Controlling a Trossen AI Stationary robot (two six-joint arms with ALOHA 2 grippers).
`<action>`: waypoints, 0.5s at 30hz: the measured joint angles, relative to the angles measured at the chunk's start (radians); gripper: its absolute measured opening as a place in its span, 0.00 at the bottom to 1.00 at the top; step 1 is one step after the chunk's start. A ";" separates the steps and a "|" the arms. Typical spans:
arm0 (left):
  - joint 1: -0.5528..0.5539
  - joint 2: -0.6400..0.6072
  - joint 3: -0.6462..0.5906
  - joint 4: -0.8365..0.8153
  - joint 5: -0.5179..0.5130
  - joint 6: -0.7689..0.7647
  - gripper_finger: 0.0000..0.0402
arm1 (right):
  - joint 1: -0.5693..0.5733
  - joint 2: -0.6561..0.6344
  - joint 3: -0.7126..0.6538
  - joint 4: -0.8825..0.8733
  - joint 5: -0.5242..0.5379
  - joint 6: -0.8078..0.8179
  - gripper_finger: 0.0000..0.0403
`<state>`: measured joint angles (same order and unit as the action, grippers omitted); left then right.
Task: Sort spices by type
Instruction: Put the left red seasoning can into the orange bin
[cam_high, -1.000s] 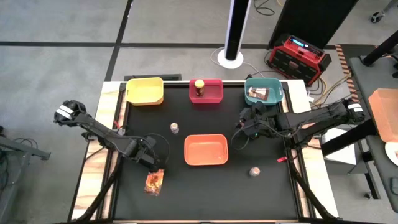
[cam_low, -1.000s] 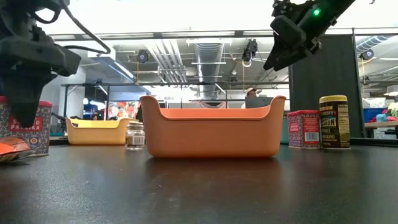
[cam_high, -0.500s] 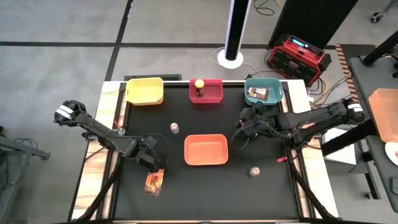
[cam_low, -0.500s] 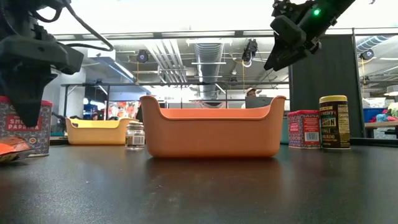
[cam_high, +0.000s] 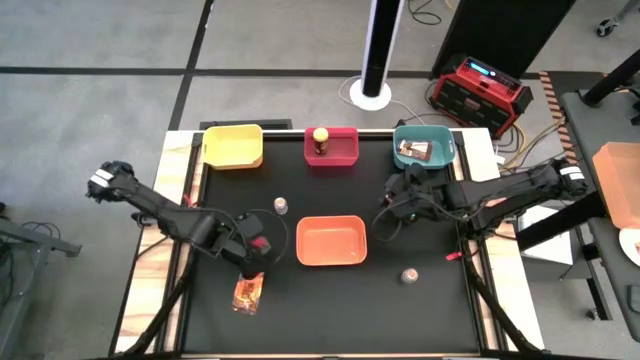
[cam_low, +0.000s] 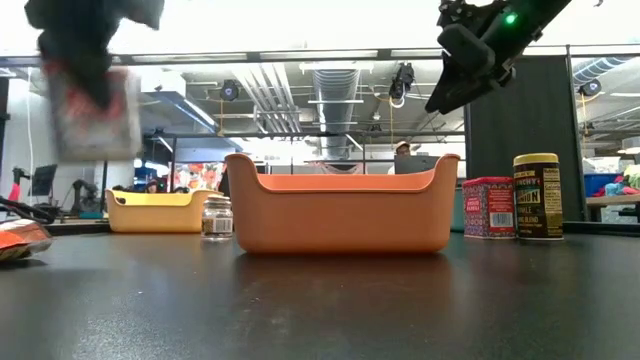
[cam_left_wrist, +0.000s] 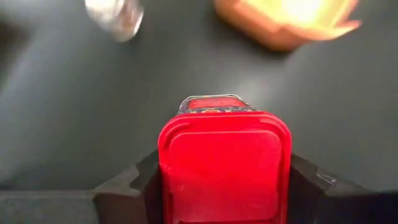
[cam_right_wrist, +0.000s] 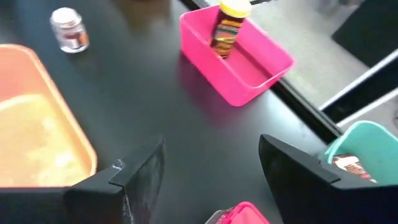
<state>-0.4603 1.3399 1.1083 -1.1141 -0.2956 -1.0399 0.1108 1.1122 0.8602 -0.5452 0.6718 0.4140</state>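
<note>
Left end effector (cam_left_wrist: 224, 186) clamped on red blocky tub (cam_left_wrist: 224, 168), its flat lid bright red

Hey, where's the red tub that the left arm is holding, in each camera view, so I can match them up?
High view: red tub in the left end effector, left of the orange tray.
Low view: blurred, lifted at upper left.
Left wrist view: bottom centre, between the fingers.
Right wrist view: not in it.
Shared landmark: the orange tray.
</note>
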 joint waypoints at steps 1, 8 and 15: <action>0.008 0.000 0.029 -0.001 -0.010 0.046 0.48 | 0.000 -0.004 0.002 -0.005 -0.021 -0.006 0.61; 0.113 0.060 0.221 0.003 -0.049 0.351 0.48 | 0.000 -0.046 0.057 -0.106 -0.104 -0.013 0.56; 0.214 0.222 0.398 0.015 -0.001 0.660 0.48 | 0.004 -0.060 0.156 -0.365 -0.105 0.120 0.51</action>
<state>-0.2461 1.5619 1.5067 -1.0996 -0.2964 -0.3800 0.1149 1.0524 1.0160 -0.9100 0.5667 0.5343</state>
